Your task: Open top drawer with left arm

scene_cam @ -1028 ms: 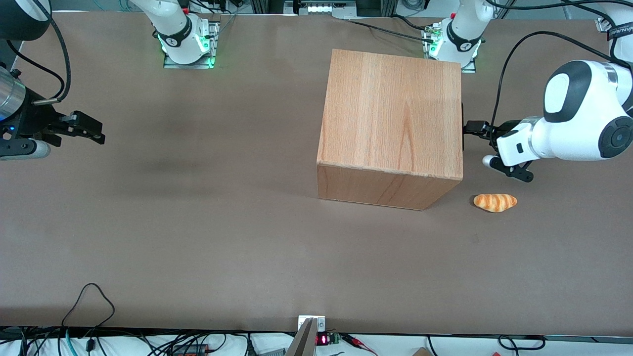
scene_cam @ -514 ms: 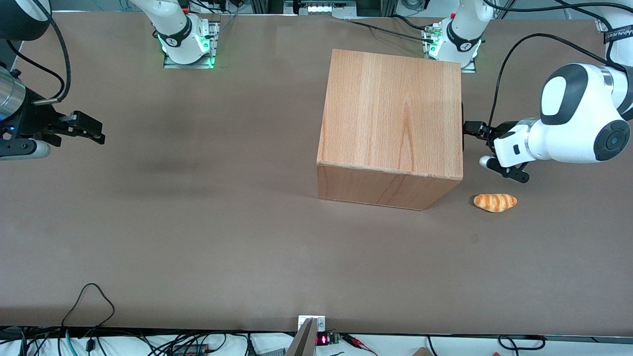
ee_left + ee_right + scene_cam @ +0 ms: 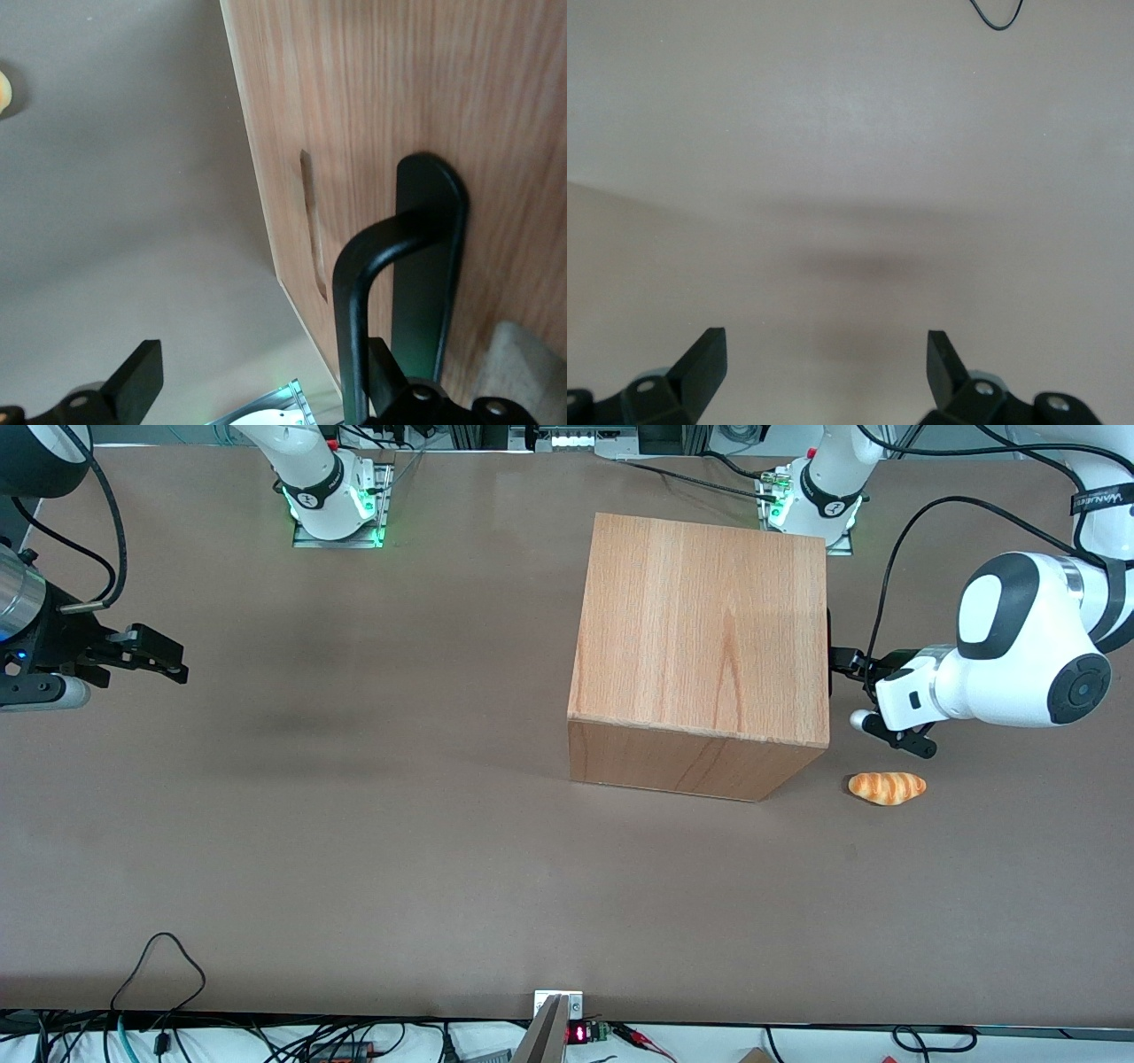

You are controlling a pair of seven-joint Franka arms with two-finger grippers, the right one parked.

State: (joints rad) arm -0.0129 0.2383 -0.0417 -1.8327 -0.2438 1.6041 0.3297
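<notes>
The top drawer's front panel [image 3: 372, 106] is light wood and faces the working arm's end of the table. Its slim black bar handle [image 3: 354, 301] stands off the panel. From the front view only a thin black strip of the handle [image 3: 829, 657] shows at the edge of the wooden cabinet [image 3: 700, 629], and the drawer sits flush in the box. My left arm's gripper [image 3: 852, 666] is level with the handle and open [image 3: 261, 367]. The bar passes between the fingers, close against one finger [image 3: 383, 372], while the other finger [image 3: 133, 385] stands well off over the table.
A small croissant-shaped bread [image 3: 887, 787] lies on the brown table [image 3: 354, 824], nearer the front camera than my gripper and close to the cabinet's corner. The arm bases [image 3: 811, 500] stand at the table's back edge. Cables trail along the front edge.
The left arm has slid toward the cabinet, bringing the gripper up to the drawer handle. The cabinet and the bread have not moved.
</notes>
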